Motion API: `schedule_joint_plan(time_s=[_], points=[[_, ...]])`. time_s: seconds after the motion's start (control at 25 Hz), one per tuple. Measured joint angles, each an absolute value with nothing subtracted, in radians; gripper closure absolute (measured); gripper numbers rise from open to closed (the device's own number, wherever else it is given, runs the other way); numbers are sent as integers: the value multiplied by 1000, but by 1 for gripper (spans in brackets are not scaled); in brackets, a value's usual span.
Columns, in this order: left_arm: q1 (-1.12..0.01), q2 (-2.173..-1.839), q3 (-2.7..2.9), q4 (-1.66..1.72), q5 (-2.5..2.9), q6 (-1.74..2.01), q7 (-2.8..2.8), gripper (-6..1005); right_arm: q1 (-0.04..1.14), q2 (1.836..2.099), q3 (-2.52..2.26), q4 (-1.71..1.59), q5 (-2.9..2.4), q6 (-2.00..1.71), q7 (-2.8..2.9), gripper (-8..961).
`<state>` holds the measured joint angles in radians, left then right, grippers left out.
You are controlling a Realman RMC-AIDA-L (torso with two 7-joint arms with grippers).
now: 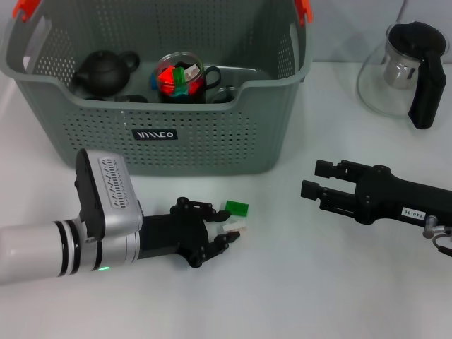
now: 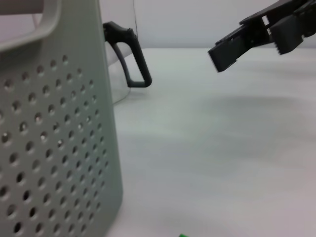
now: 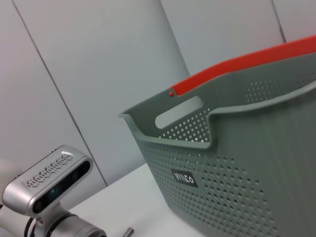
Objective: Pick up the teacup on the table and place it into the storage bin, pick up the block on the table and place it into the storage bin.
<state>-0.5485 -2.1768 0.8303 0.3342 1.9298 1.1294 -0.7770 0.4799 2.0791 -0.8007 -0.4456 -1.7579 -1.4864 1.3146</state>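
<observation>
One teacup point(image 1: 185, 78) already in storage bin point(image 1: 212, 141); block point(image 1: 236, 207) step underway. Left gripper point(image 1: 229, 229) partly closed beside block, must close. Right gripper point(image 1: 321, 180) open, idle.

From the head view the storage bin point(image 1: 205, 134) is cut off along the top edge, so the top of its far wall and most of its orange-red handle clips point(image 1: 25, 7) are out of sight. Its near wall hides the lower parts of the dark teapot point(image 1: 104, 73) and the glass cup point(image 1: 181, 76) inside. The left claw point(image 1: 227, 232) partly covers a white block at its fingertips. In the left wrist view only a sliver of the green block point(image 2: 182, 235) shows at the bottom edge. The glass jug point(image 1: 402, 67) is just inside the right side of the head view.
</observation>
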Motion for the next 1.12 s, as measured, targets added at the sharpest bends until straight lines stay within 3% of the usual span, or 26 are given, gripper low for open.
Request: schedule_joint_plan(time_s=[0.6,0.92,1.12], points=[[-553,-2171,805,338,1928,1183,-785,839,475,2074,-801,-443,-1757,-1486,1313,279],[-518,-2119,664,480,1926,1605,-934,817,477,2074,-801,-445,-1756,-1486,1312,279],[-572,-2088,498,521,1856,1785,-1075,804,483,2078,-801,-448,-1757,-1481,1310,279]])
